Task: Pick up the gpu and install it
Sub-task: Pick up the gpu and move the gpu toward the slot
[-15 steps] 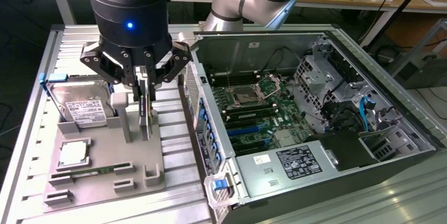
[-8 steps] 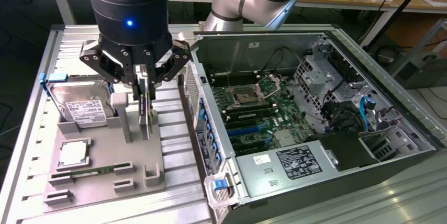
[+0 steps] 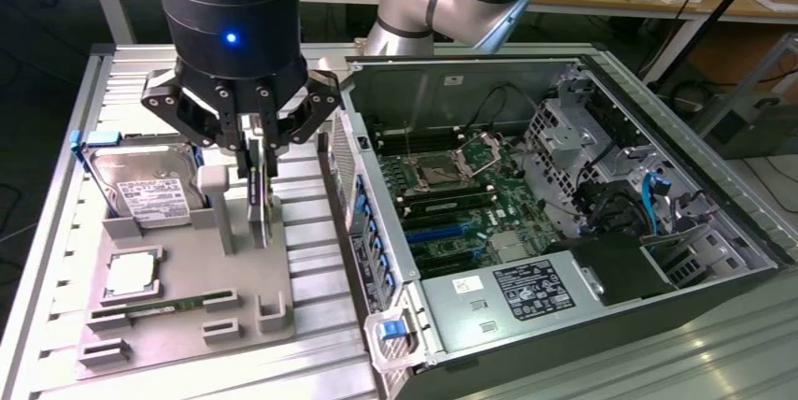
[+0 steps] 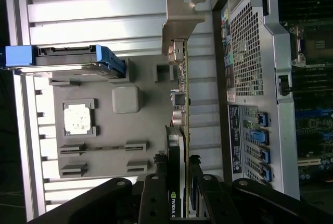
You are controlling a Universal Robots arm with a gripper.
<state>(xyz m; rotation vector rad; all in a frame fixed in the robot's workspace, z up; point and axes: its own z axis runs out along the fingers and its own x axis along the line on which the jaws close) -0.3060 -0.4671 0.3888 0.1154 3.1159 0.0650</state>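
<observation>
As the gripper (image 3: 258, 159) clamps the gpu (image 4: 181, 99) upright over the grey tray (image 3: 249, 278), the card seems light, stiff and fragile, best pinched near its edge.

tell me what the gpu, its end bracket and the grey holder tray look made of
gpu: looks like a fibreglass circuit board, tan edge studded with small soldered parts, plus a dark glossy, probably plastic, cover.
end bracket: seemingly bare sheet metal, dull silver, bent and notched.
holder tray: likely plastic, matte uniform grey, no shine.
</observation>
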